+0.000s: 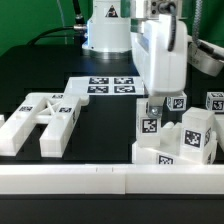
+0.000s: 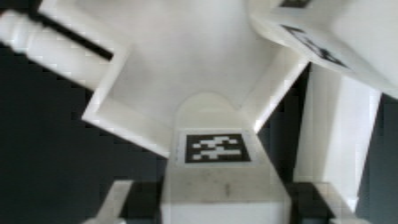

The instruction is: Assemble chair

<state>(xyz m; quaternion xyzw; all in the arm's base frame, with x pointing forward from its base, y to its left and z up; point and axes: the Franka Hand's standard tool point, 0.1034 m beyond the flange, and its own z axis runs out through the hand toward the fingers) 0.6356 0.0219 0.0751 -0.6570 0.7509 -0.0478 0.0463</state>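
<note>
My gripper (image 1: 155,98) hangs from the white arm at the exterior view's right, over a cluster of chunky white chair pieces. It is shut on an upright white tagged piece (image 1: 150,120). In the wrist view this piece (image 2: 217,150) fills the gap between my fingers (image 2: 306,198), and its square tag faces the camera. A large tagged block (image 1: 195,138) stands just to the right of the held piece. A flat white frame of joined bars (image 1: 45,120) lies at the left.
The marker board (image 1: 105,85) lies at the middle back. More tagged white pieces (image 1: 215,100) stand at the far right. A low white rail (image 1: 110,180) runs along the front edge. The arm's base (image 1: 108,30) stands behind.
</note>
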